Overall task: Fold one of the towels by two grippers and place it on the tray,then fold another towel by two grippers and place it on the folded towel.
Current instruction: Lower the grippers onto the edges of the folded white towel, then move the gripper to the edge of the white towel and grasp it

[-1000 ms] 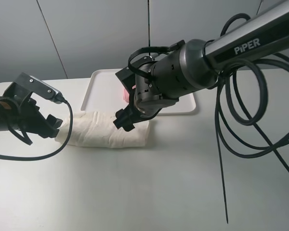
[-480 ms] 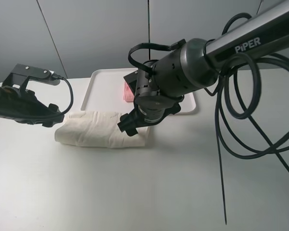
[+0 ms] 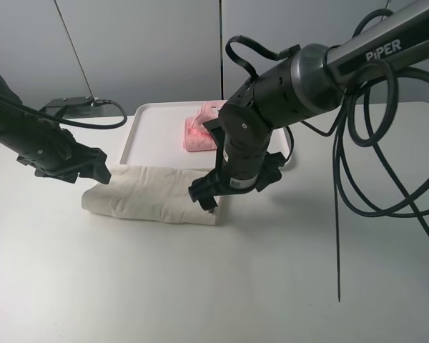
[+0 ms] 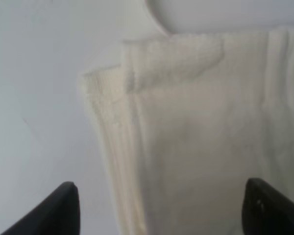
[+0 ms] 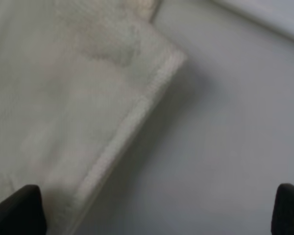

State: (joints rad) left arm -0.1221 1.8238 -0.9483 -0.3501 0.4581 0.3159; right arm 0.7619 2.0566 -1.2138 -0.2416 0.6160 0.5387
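The left fingers stand wide apart with nothing between them. One tip is over bare tabletop and the other over the cream towel, so they straddle its end edge. The right fingers are spread just as wide and also hold nothing. They straddle the towel's opposite end at the corner farthest from the tray. How high either pair hangs above the cloth I cannot tell. The cream towel lies as a long folded band on the tabletop along the tray's near rim, touching it or just beside it. The pink towel sits bunched on the tray's far half. The step in hand looks like taking both ends of the band for its next fold. To do it well, both pairs should come down together and square to the end edges, so neither end drags sideways. At the left end the layers lie stepped and one corner flap is turned over, so that pair should bite far enough in to catch every layer. The right pair should close on the corner itself, not on the tabletop beside it. Both ends should then rise level, clear of the tray's rim.
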